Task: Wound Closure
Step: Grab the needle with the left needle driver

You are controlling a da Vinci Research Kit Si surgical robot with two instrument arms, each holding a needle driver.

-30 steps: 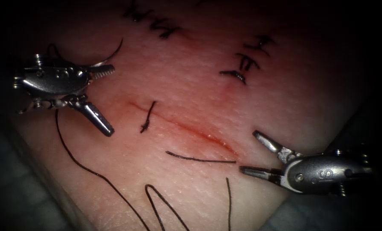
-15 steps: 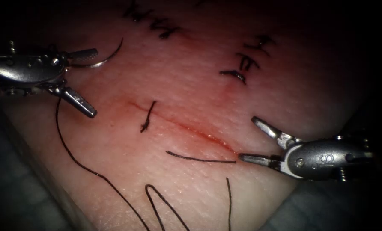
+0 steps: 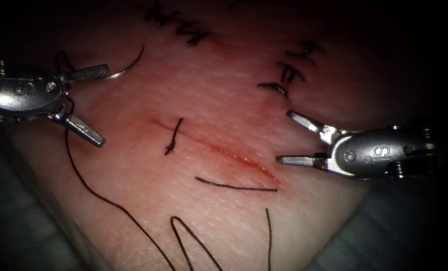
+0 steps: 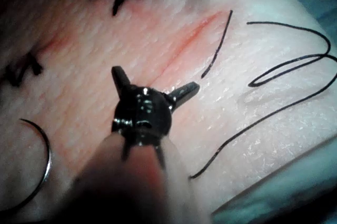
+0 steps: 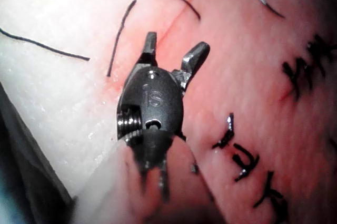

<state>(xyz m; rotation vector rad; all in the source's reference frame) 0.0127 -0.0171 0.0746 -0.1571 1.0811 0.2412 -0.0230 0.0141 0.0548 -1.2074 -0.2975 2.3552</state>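
Note:
The curved needle (image 3: pixel 131 64) lies loose on the tissue (image 3: pixel 224 100), beyond the upper left end of the cut (image 3: pixel 219 149), with no part of it in the tissue. My left tool (image 3: pixel 103 105) is just left of the needle, open and holding nothing. In the left wrist view the needle (image 4: pixel 46 163) lies apart from the left tool (image 4: pixel 155 80). On the right side of the cut my right tool (image 3: pixel 284 137) is also open and empty, its lower jaw above the cut's right end. The same open right tool (image 5: pixel 175 44) appears in the right wrist view. A knotted stitch (image 3: pixel 174 136) crosses the cut.
The long thread (image 3: pixel 91 188) runs from under the left tool down across the tissue and folds into a loop (image 3: pixel 184 236). A short cut piece of thread (image 3: pixel 234 187) lies below the cut. Older dark stitches (image 3: pixel 289 73) sit at the far right and far middle (image 3: pixel 184 30).
The left tool drew back to the left, off the needle's end, staying open. The right tool rose from below the cut's right end to beside it. The needle stayed put.

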